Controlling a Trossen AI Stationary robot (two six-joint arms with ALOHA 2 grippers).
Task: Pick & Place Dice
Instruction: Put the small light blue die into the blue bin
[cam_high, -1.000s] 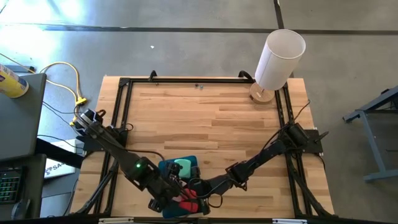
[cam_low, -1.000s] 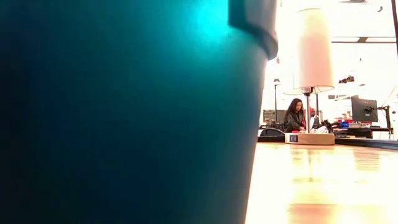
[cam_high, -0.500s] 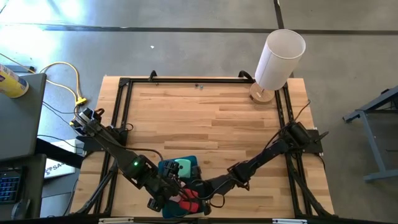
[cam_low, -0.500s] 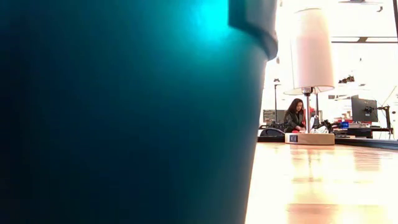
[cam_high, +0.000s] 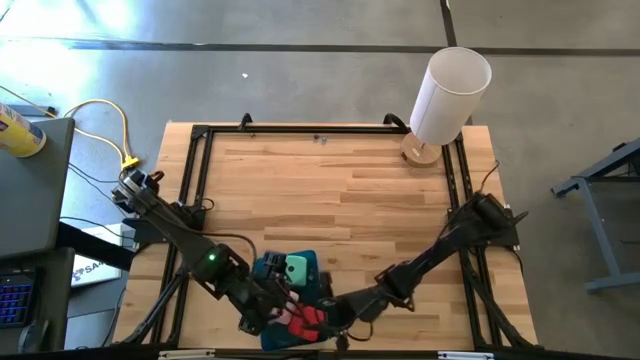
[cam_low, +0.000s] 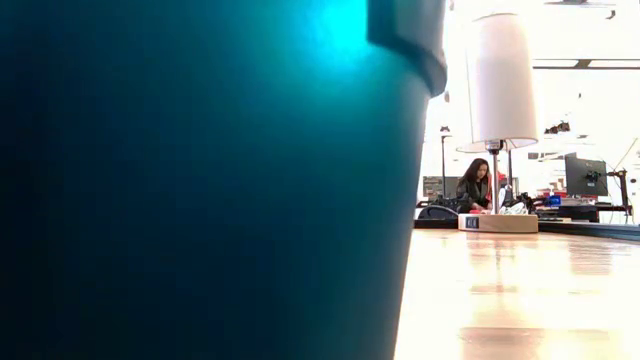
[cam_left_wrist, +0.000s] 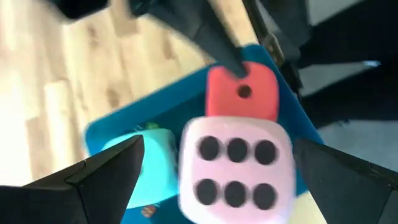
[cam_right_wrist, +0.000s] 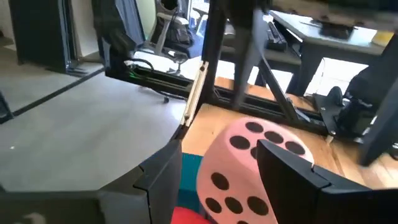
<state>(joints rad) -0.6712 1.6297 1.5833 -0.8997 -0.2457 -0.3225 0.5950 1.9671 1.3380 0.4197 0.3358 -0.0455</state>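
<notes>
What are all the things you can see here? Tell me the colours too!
Pink die: one, pale pink with dark dots, in the teal bin, touching the red die.
Red die: one, red, in the bin; the right claw's tip touches it.
Green die: one, mint green, in the bin beside the pink die.
Bin: one, teal, at the table's near edge.
Table: one, light wood with a black frame.
Lamp: one, white shade, far right corner of the table.
Cable: one, yellow, left of the table.
Person: one, seated far behind the table.
Left claw: black, open, over the pink die.
Right claw: black, by the pink and red dice.
</notes>
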